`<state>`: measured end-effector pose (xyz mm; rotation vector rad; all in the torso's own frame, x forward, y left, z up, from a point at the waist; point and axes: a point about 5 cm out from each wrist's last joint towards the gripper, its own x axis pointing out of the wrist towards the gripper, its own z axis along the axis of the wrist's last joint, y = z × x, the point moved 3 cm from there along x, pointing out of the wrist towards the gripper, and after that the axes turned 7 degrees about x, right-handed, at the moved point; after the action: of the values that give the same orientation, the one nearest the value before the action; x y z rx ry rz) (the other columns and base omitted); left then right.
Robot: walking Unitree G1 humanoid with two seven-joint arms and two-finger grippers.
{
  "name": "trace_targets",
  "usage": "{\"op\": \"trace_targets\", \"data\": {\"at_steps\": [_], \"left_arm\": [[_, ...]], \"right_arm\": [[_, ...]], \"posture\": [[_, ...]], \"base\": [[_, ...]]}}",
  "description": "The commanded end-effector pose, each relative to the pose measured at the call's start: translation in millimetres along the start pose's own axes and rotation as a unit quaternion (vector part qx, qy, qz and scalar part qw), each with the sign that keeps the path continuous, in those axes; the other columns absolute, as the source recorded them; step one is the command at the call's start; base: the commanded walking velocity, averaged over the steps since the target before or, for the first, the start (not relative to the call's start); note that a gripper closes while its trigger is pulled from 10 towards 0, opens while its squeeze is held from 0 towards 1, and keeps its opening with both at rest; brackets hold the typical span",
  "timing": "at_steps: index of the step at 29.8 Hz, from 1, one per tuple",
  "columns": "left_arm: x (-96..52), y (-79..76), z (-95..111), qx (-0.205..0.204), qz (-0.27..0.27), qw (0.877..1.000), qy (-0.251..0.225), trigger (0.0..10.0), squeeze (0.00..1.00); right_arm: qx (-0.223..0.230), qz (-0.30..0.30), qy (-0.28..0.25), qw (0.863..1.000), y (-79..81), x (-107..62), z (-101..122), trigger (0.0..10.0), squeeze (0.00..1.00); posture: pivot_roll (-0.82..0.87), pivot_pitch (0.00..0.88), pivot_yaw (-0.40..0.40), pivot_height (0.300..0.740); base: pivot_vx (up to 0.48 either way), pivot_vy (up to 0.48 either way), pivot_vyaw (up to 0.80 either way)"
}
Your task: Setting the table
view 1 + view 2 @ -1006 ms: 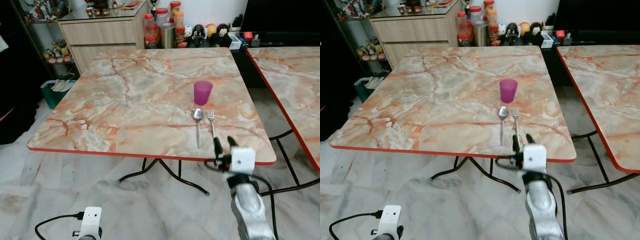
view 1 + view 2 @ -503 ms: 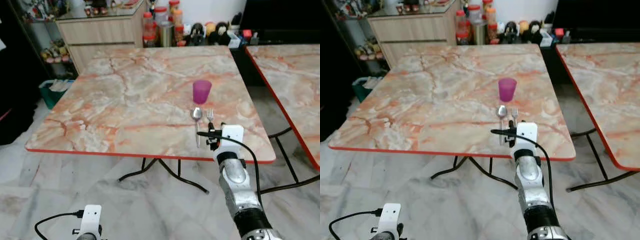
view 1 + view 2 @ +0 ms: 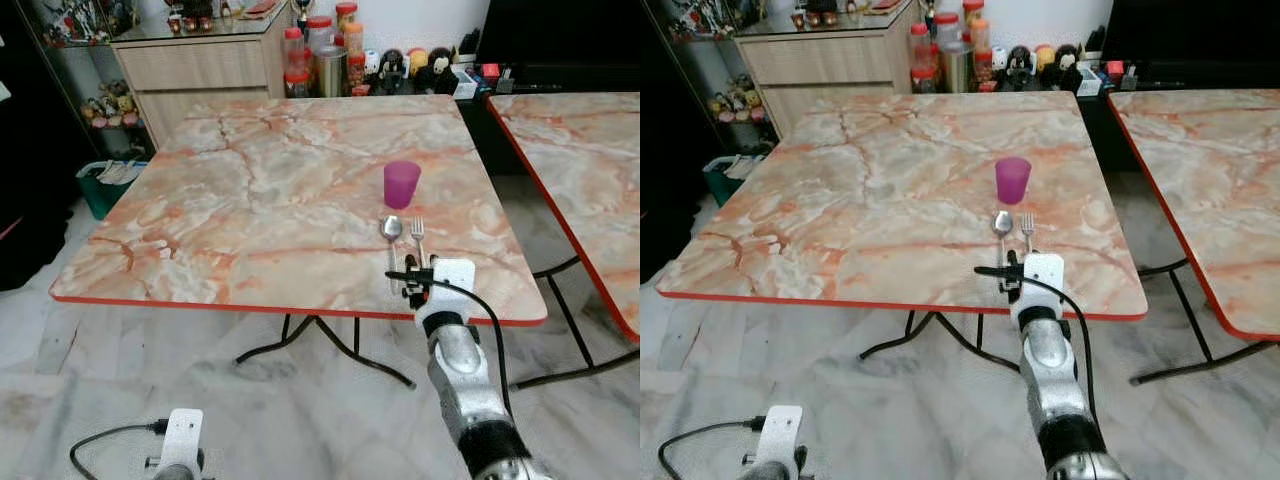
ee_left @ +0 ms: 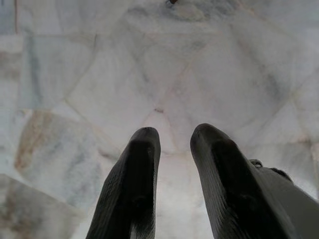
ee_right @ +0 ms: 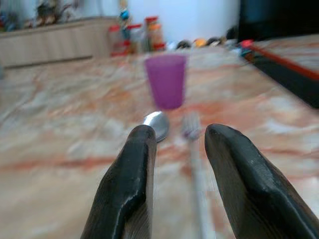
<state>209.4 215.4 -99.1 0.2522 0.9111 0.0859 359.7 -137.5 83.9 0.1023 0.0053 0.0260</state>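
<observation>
A purple cup [image 3: 401, 183] stands on the marble table [image 3: 250, 190], towards its right front. Just in front of the cup lie a spoon [image 3: 390, 230] and a fork [image 3: 418, 230], side by side, handles towards the table's front edge. My right gripper [image 3: 410, 283] hovers low over those handles at the front edge, open, with nothing between its fingers. In the right wrist view the fork [image 5: 190, 130] lies in the gap of the gripper [image 5: 180, 132], the spoon [image 5: 158, 122] shows beside one finger, and the cup [image 5: 166, 80] stands beyond. My left gripper [image 4: 174, 132] hangs open over the floor.
A second marble table [image 3: 580, 150] stands close on the right with a narrow gap between. A wooden cabinet [image 3: 200, 60] and several jars [image 3: 320, 60] line the back wall. A green bin [image 3: 105, 185] sits at the left. Black table legs [image 3: 320, 340] spread over the marble floor.
My right gripper has moved forward and a little left, and now sits over the spoon and fork handles. The cup, spoon and fork have not moved.
</observation>
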Motion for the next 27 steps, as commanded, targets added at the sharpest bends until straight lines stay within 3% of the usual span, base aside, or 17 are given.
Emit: {"op": "trace_targets", "data": {"at_steps": [1, 27], "left_arm": [[1.3, 1.4, 7, 0.001, 0.002, 1.000, -0.007, 10.0, 0.00], [0.5, 2.8, 2, -0.010, 0.008, 1.000, -0.002, 10.0, 0.00]], "right_arm": [[-0.002, -0.005, -0.011, 1.000, -4.6, 1.7, 5, 10.0, 0.00], [0.004, 0.013, -0.012, 1.000, 6.8, 2.0, 4, 10.0, 0.00]], "posture": [[-0.03, 0.000, 0.060, 0.740], [-0.02, 0.000, 0.055, 0.740]], "base": [[0.270, 0.000, 0.00], [0.270, 0.000, 0.00]]}}
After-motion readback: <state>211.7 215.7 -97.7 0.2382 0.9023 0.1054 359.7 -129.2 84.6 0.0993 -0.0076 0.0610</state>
